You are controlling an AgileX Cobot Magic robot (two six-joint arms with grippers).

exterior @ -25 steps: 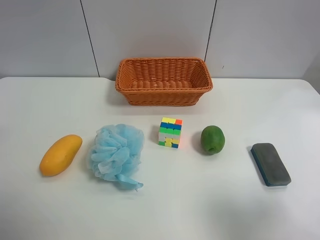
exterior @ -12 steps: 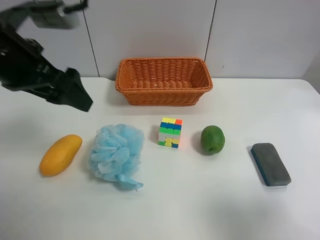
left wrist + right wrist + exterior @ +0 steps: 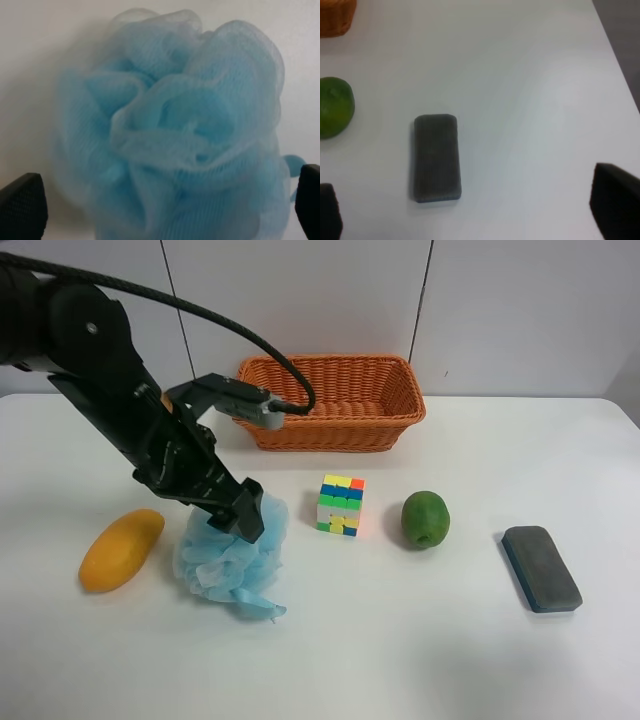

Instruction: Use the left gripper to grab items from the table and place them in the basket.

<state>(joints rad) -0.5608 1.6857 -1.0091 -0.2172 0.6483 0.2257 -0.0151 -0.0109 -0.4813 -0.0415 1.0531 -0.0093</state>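
The fluffy light-blue mesh bath pouf point(image 3: 225, 562) lies near the front of the white counter point(image 3: 400, 640). The black left gripper point(image 3: 240, 518) is at its top, jaws spread wide on either side. The right gripper point(image 3: 472, 210), jaws also apart, faces the grey oblong eraser block point(image 3: 436, 157). Farthest back stands the orange-brown woven wicker basket point(image 3: 320, 430).

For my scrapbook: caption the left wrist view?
Open black two-jaw left gripper flanks fluffy light-blue mesh bath pouf on white table.

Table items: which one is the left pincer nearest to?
The light-blue bath pouf: the left pincer hangs right over it, while mango, cube, green fruit and eraser lie clear of it.
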